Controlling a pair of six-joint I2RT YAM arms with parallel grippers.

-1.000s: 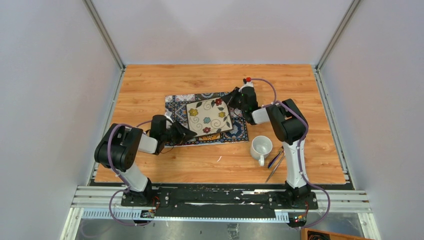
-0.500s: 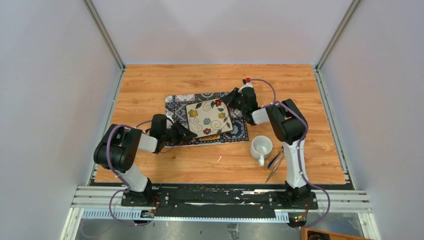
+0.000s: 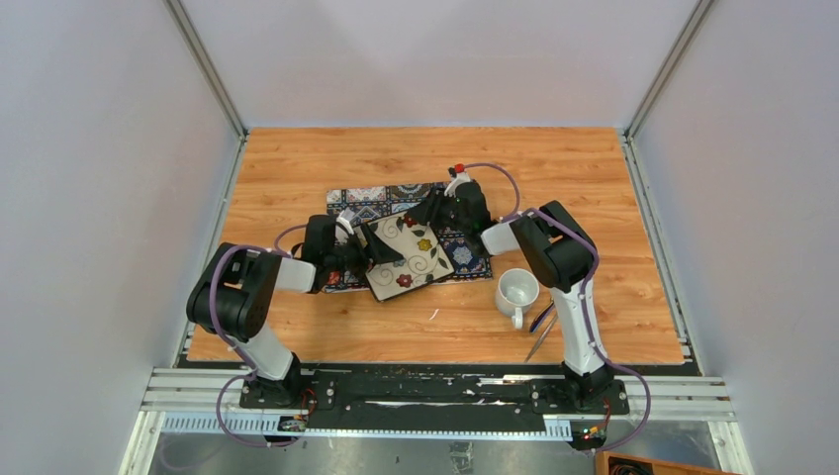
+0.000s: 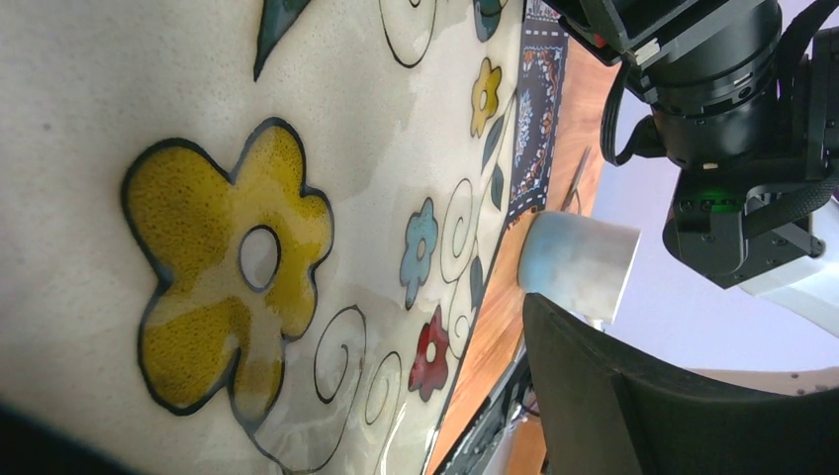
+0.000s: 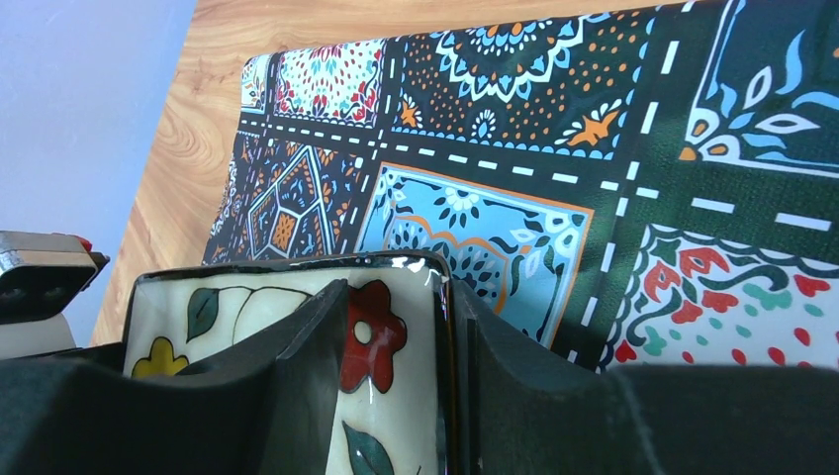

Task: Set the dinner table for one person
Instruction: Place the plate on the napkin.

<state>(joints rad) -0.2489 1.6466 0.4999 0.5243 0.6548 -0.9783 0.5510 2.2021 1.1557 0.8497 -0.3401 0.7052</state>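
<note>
— So, what has shifted on the large orange-brown wood-plank dinner table?

— Not the table itself, which sits under everything. The colourful tile-patterned cloth placemat at its middle hasn't moved either. The square cream ceramic plate with painted flowers has. A second ago it sat mid-mat. Now it is turned and pulled toward the near left, with one corner off the mat over bare wood.

— And the white ceramic mug?

— Unmoved, just right of the mat.

— The grippers?

— Only the right one has come inward. The right gripper straddles the plate's rim with its jaws parted and a gap on the inner side, so it pinches nothing. The left gripper is pressed close to the plate. It is not gripping.

— The slim metal cutlery?

— Unmoved, beside the mug. I'd judge the plate needs re-centring before anything else.
</note>
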